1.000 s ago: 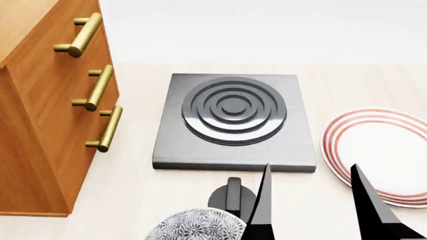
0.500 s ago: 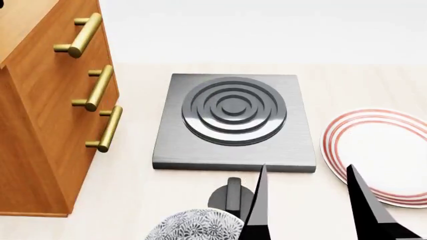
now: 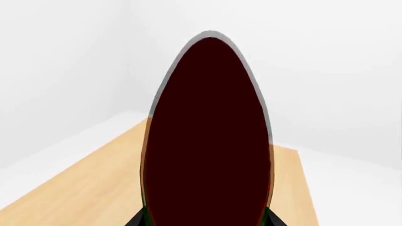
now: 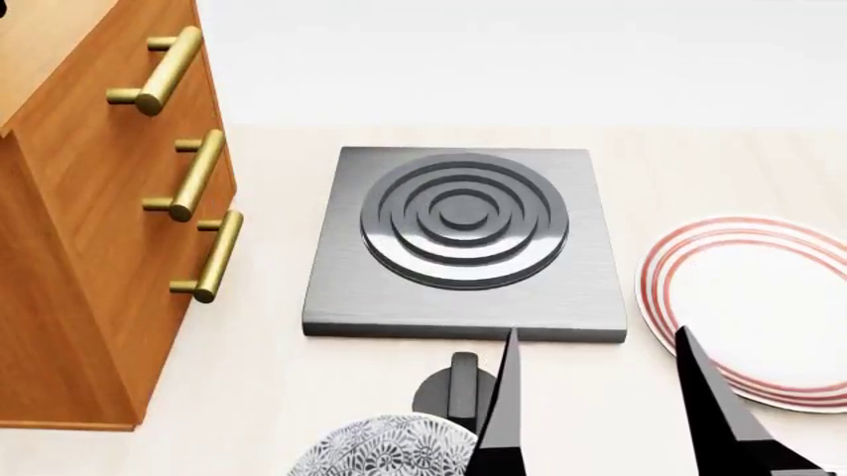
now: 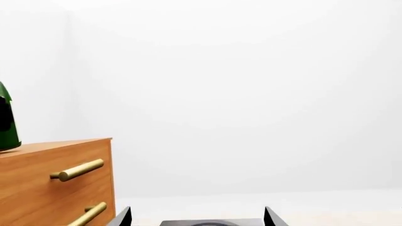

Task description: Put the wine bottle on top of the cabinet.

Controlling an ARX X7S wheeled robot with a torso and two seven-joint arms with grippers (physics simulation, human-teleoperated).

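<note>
Two grippers concern us. Our left gripper (image 3: pixel 204 219) grasps the wine bottle (image 3: pixel 207 141), its dark glass filling the left wrist view above the cabinet (image 3: pixel 82 193) top. From the right wrist view the bottle's base (image 5: pixel 6 122) stands upright on that top near its edge. Our right gripper (image 4: pixel 596 397) hangs open, well apart, over the table (image 4: pixel 265 397).

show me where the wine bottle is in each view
Left wrist: the wine bottle fills the centre, seen up close as a dark oval between the left gripper's fingers, above the cabinet top.
Head: not in it.
Right wrist: a green sliver at the left edge, at the cabinet top's level; contact not visible.
Shared landmark: the cabinet, in all three.
</note>
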